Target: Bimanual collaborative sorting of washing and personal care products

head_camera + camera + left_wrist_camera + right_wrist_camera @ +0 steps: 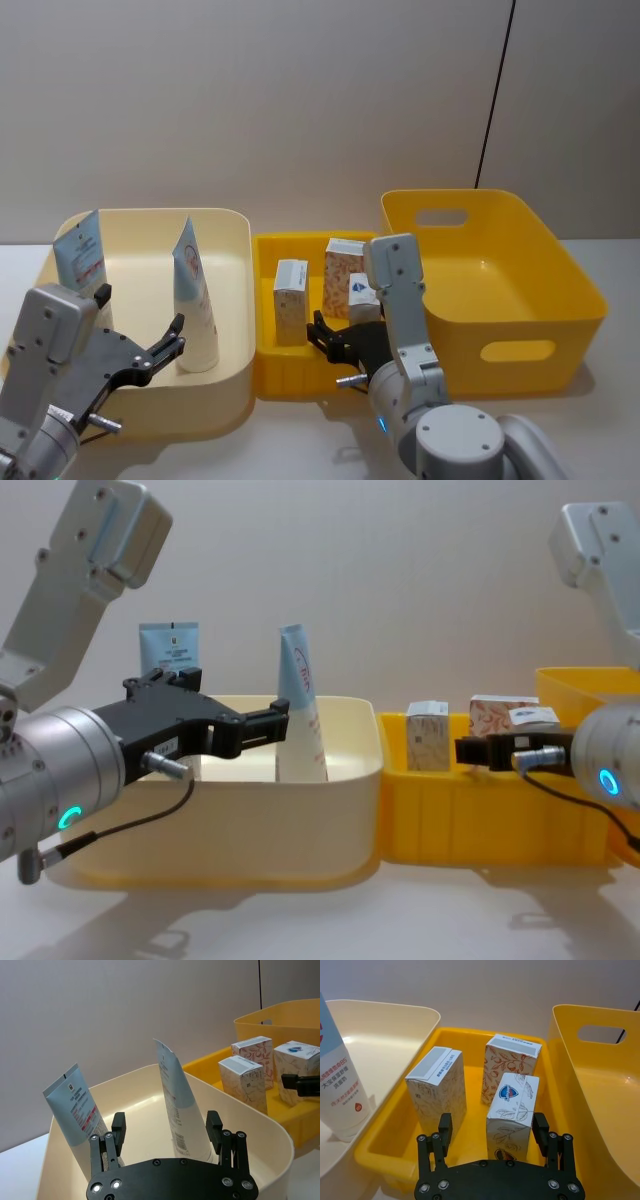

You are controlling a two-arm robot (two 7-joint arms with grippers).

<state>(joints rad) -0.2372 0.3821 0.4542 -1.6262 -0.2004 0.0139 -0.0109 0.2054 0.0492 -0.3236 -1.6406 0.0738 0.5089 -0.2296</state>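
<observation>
On the white tabletop (300, 430) the small yellow bin (270, 370) sits in the middle, with a cream tub (235, 300) touching its left wall and a large yellow bin (560, 300) against its right. Three cartons stand upright inside it, long axes vertical: a grey-topped carton (291, 300) on the left, a floral carton (343, 268) toward the back, and a blue-logo carton (512, 1110) nearer the front. The right hand (492, 1127) reaches in over the bin's near wall, level, with its fingers spread on either side of the blue-logo carton, not closed on it. Left of the bin, in the tub, two squeeze tubes stand with crimped ends up: the near squeeze tube (195, 300) and, farther off, the far squeeze tube (80, 255). The left hand (166, 1127) hovers over the tub with its fingers spread wide, aimed at the near squeeze tube.
</observation>
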